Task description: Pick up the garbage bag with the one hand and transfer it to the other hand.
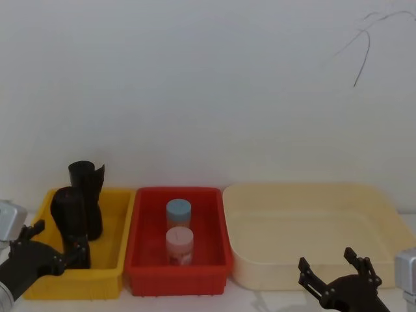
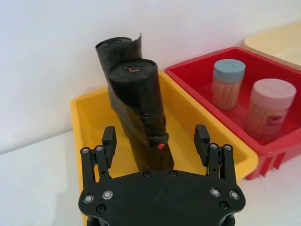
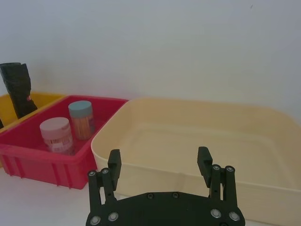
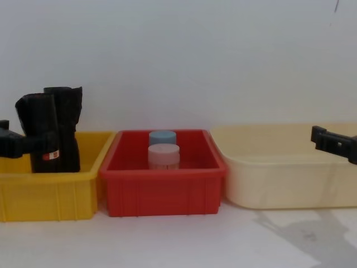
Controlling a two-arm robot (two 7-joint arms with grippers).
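White table (image 4: 178,240); garbage bag (image 2: 138,113) in yellow bin (image 2: 89,117) beside taller roll (image 2: 117,49)

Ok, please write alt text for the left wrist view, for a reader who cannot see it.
The open left gripper faces the garbage bag, a thick black roll standing in a yellow bin with a second black roll right behind it. Beside it, a red bin holds a blue-lidded jar and a pink-lidded jar.
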